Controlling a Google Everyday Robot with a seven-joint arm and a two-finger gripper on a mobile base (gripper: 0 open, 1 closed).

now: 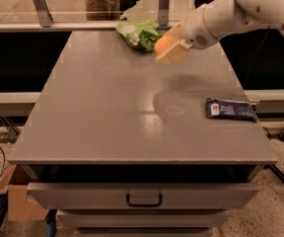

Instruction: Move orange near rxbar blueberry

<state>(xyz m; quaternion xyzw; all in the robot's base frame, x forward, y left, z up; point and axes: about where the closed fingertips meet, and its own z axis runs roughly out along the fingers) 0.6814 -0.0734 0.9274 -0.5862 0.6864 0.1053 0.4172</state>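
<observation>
Gripper (167,52) clamped round orange (162,44), held above table (102,112) beside green bag (139,33); rxbar blueberry (230,109) well apart at right edge; drawer (142,194) ajar, contents hidden.

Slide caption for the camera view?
Gripper holds small round orange fruit above grey tabletop near green snack bag; navy-blue bar wrapper lies at right edge.

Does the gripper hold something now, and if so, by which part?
Yes. The gripper, above the far side of the grey table, holds the small round orange fruit, clamped across its sides.
</observation>
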